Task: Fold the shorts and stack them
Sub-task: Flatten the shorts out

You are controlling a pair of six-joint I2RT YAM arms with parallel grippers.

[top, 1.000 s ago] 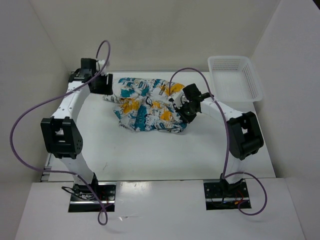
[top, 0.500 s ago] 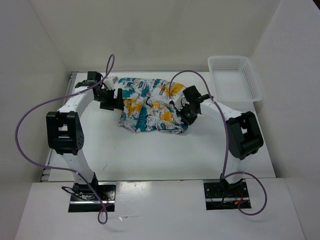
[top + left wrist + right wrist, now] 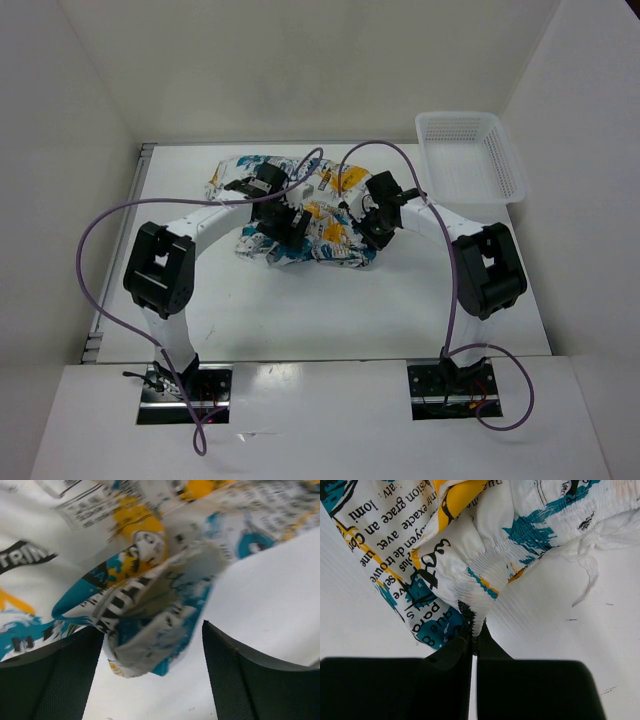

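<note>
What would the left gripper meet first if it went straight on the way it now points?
Probably the bunched fold of the shorts, which sits inside the open left gripper; depth is unclear.

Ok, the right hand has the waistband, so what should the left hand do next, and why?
Probably close the left hand: its fingers stand open with a bunched fold of the shorts between them, while the right hand is shut on the waistband.

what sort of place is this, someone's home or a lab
Most likely a lab robot cell: a white table boxed in by bare white panels, a left arm and right arm bolted at its near edge, with shorts and a basket on it.
</note>
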